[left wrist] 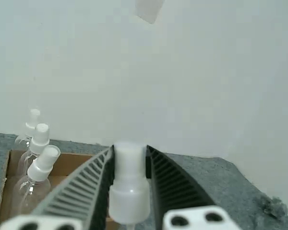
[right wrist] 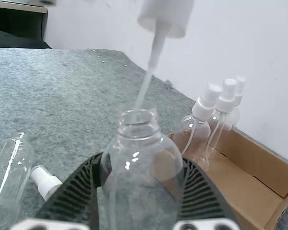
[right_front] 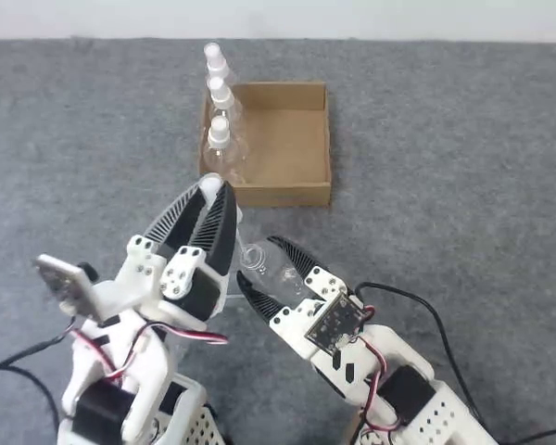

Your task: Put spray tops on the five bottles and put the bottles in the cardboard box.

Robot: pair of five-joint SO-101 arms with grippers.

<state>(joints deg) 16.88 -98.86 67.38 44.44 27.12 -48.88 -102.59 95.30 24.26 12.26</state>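
The left gripper (right_front: 213,190) (left wrist: 129,158) hangs just in front of the cardboard box (right_front: 301,181) (left wrist: 67,165), near its front left corner. Its two fingers are clenched on a white spray top (left wrist: 129,191), one finger on each side of the cap, and the cap stands upright between them. In the right wrist view this spray top (right wrist: 165,14) is above the open bottle (right wrist: 139,143), and its thin tube reaches down to the open neck. I cannot tell if the end of the tube is already inside.

Inside the box, three bottles (right_front: 221,134) (left wrist: 41,160) (right wrist: 206,105) with tops already on them stand upright in one row along the left wall, close to each other. The rest of the box floor is bare cardboard.

The right gripper (right_front: 259,260) (right wrist: 141,167) is in front of the box too, a little farther from it than the left gripper. Its fingers grasp the clear open bottle (right_front: 271,264) around the body, below the shoulder, and the bottle stands almost upright with no cap.

On the grey carpet (right_front: 463,185) outside the box, on the far side of the held bottle from it, one more clear bottle (right wrist: 7,167) lies on its side. A loose spray top (right wrist: 45,179) lies just beside it.
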